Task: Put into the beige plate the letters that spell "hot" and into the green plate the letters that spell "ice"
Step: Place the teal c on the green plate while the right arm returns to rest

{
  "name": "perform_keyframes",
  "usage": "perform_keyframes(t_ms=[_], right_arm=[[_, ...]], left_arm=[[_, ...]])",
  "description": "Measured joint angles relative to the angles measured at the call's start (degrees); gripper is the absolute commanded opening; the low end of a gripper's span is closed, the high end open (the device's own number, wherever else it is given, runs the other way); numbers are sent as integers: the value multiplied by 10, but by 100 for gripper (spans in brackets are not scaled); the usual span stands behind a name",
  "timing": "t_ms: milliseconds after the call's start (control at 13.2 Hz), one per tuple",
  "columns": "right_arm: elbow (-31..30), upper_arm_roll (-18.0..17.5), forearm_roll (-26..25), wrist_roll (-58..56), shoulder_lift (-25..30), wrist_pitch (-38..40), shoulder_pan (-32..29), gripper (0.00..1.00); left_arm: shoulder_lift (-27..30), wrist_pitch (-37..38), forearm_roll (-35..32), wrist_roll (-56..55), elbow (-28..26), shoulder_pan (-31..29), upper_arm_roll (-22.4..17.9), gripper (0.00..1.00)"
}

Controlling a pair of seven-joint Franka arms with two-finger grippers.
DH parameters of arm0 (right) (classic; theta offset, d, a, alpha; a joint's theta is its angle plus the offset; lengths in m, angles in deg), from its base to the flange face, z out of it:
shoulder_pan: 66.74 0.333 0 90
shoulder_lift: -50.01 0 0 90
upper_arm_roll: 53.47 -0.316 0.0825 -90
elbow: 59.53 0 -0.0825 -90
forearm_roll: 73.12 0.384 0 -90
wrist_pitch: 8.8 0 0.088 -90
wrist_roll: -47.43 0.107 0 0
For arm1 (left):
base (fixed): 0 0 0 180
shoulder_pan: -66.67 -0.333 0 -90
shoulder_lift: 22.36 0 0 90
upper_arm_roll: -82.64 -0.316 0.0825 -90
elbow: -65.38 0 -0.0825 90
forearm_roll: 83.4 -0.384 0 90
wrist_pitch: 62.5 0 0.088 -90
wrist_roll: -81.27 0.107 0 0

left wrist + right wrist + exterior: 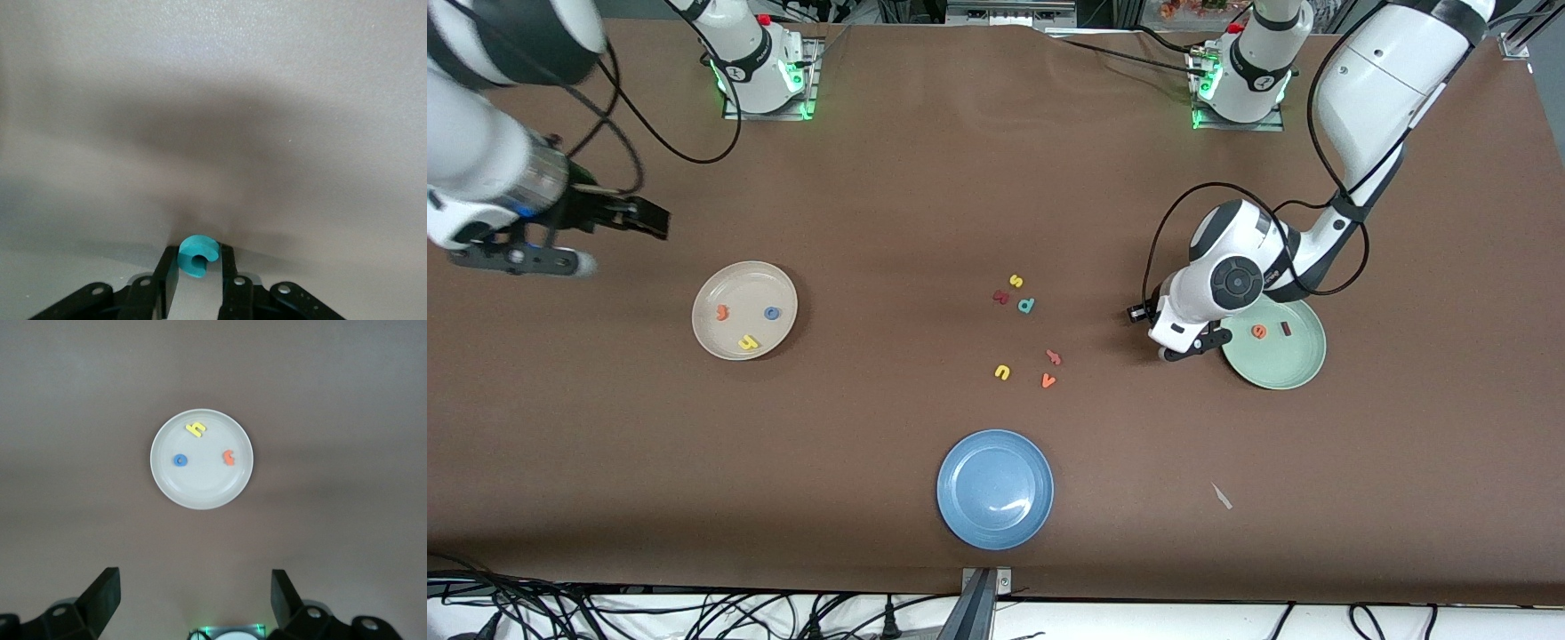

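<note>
Fingers of the left gripper pinch the tiny teal foam "c" beside the mint-green plate; released early, it misses. Right gripper moves, spread wide.

- A brown table cover lies flat over the whole table, lit evenly from above.
- Near the front camera, below the table edge, a white floor strip carries tangled black cables.
- A small metal bracket is fixed at that near edge, in the middle.
</note>
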Motion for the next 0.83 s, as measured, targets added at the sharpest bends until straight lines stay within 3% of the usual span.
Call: perform_keyframes(t_ms=[377, 453, 679, 830], right_arm=[[49, 14, 12, -23, -1, 49, -2, 100], [51, 13, 14, -25, -2, 52, -2, 100], [51, 10, 17, -25, -7, 56, -1, 100], [51, 9, 18, -25, -11, 54, -1, 100]], left_arm=[[-2, 14, -6, 0, 9, -1, -2, 0], [-1, 47, -12, 2, 23, -3, -3, 0], [13, 241, -14, 63, 115, -11, -4, 0], [25, 312, -14, 124, 155, -35, -5, 0]])
